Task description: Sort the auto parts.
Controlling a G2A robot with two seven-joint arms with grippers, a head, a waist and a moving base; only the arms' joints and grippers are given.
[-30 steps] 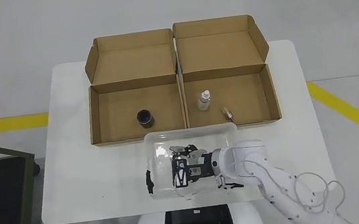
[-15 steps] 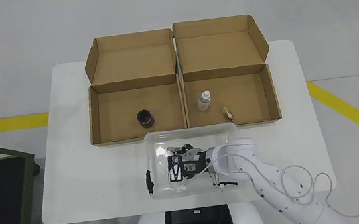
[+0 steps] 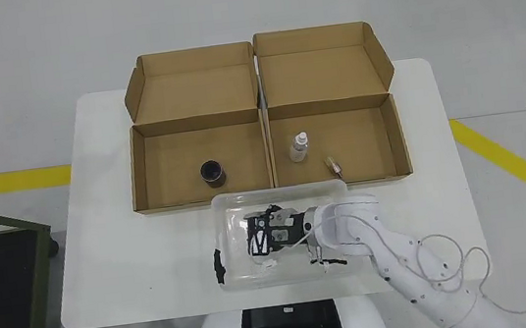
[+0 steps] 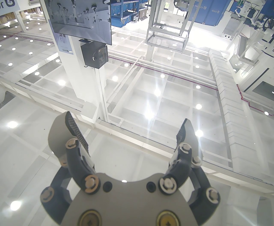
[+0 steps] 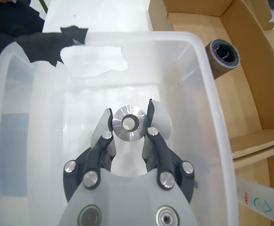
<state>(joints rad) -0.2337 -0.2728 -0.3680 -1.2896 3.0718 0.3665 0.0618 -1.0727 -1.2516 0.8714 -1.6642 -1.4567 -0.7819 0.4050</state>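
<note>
The steel ring [image 5: 129, 125] is inside the clear bin [image 5: 128, 34], pinched on both sides by the right gripper [image 5: 129, 108]. Just beyond the bin, one box [image 3: 172, 190] holds a black sleeve [image 3: 212, 173]. The other box [image 3: 372, 162] holds a bottle [image 3: 297, 146] and a fitting [image 3: 332, 165]. Three parts look sorted, with this ring yet to go. The left gripper [image 4: 128, 130] gapes wide, empty.

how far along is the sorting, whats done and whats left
Done: a black cylinder lies in the left box, and a white bottle and a small fitting lie in the right box. In hand: the right gripper is shut on a metal ring inside the clear bin. Left: the ring is not yet in a box.
</note>
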